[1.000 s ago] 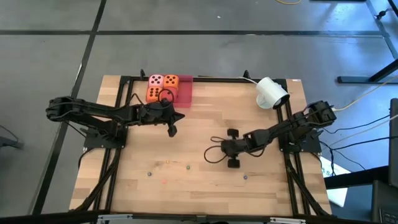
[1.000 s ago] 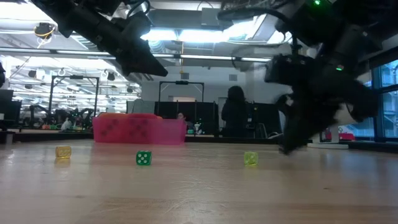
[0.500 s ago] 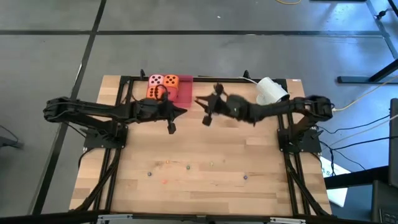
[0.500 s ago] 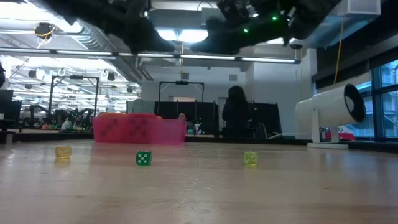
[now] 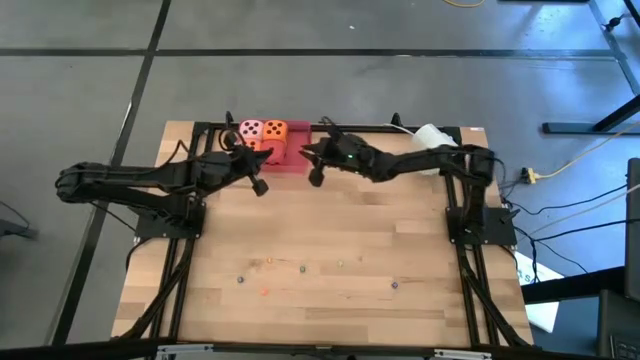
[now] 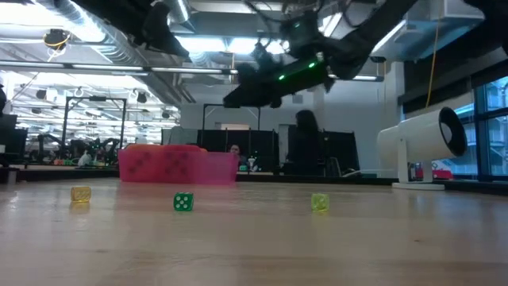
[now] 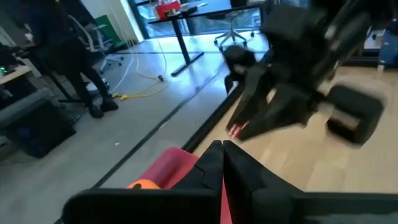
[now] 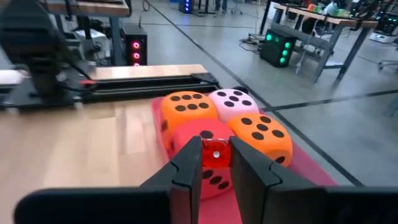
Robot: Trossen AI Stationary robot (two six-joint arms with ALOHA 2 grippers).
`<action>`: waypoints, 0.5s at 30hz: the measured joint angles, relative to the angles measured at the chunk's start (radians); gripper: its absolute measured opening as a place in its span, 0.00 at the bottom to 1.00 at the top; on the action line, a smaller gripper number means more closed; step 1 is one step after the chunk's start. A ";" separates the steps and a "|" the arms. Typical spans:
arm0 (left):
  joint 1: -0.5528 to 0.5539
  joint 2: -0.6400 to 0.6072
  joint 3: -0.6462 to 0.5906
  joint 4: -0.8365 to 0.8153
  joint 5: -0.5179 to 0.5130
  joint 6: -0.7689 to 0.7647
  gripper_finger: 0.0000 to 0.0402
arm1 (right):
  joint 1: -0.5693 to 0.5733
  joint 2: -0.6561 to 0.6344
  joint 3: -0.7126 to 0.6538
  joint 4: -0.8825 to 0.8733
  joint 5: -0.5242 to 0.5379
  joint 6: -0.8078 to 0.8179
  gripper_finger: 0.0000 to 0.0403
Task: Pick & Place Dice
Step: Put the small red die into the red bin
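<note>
Four soft dice stand close together on the red tray [image 8: 298, 167] at the table's far edge: two orange [image 8: 189, 109] [image 8: 261, 134], one pink [image 8: 232, 102], one red [image 8: 198, 134]. The high view shows the pink die [image 5: 252, 128], an orange one [image 5: 276, 130] and the tray [image 5: 297, 150]. My right gripper [image 8: 216, 163] hangs just right of the tray, shut on a tiny clear-red die [image 8: 216, 152] with a white pip. My left gripper [image 5: 260, 186] is shut on nothing, raised in front of the tray's left part; the left wrist view shows its fingers closed [image 7: 222, 168]. My right gripper pinches the tiny red die by two opposite sides [image 8: 206, 153] between its two fingertips. The fingers lie almost level and come from the table's right toward the tray. The die is lifted clear, its one-pip face toward the wrist camera.
Small loose dice lie on the near half of the table: yellow [image 6: 80, 193], green [image 6: 182, 202], yellow-green [image 6: 319, 202]. A white cylindrical device [image 5: 432, 138] stands at the far right corner. Black frame rails [image 5: 200, 150] run along the table's sides. A person stands in the room behind.
My right gripper has risen from the table's middle and swung toward the far edge and left, up to the tray's right side, tipping from pointing down to nearly level. My left gripper has risen and drawn back toward the table's left.
</note>
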 joint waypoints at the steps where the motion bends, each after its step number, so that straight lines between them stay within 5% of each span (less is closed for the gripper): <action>1: 0.000 -0.002 0.000 -0.003 -0.005 0.000 0.01 | -0.001 0.031 0.030 0.000 0.003 -0.002 0.17; 15: -0.002 0.007 0.000 -0.110 -0.002 -0.097 0.01 | -0.023 0.251 0.256 -0.144 0.055 -0.005 0.18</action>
